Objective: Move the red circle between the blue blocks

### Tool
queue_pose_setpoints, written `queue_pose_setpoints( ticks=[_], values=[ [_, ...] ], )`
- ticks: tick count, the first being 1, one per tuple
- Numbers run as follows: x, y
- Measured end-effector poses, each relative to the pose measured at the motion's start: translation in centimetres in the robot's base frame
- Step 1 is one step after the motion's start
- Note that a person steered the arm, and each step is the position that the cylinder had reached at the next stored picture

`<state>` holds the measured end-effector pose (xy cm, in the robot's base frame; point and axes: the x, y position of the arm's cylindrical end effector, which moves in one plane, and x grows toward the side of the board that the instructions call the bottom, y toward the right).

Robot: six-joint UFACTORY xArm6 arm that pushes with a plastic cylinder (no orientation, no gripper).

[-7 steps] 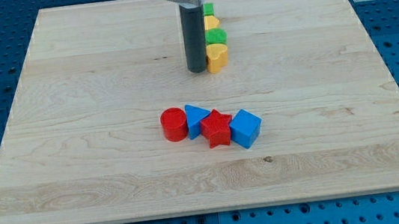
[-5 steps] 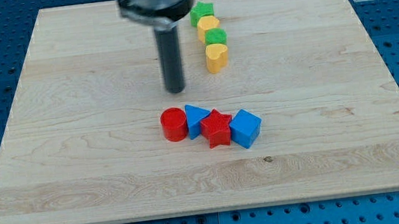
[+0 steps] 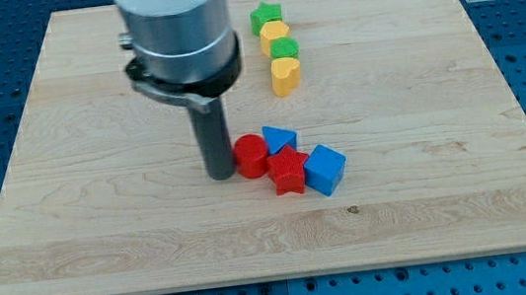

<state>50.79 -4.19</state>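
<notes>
Shoved rightward, one red circle (image 3: 251, 155) touches my tip (image 3: 220, 175), beside two blue blocks (image 3: 279, 139); no fingers visible.

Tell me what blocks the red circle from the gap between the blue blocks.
The red star sits between the blue triangle and blue cube, filling that gap. My tip touches the red circle on the view's left.
</notes>
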Motion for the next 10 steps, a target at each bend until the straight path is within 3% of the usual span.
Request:
queue_pose_setpoints(
  ticks=[2,5,6,7,9,10],
  values=[
    [-0.3,6.0],
    [-0.3,5.9],
    [-1.2,3.4],
    [-4.3,4.6],
    [-2.6,7.8],
    [-2.6,4.6]
  ],
)
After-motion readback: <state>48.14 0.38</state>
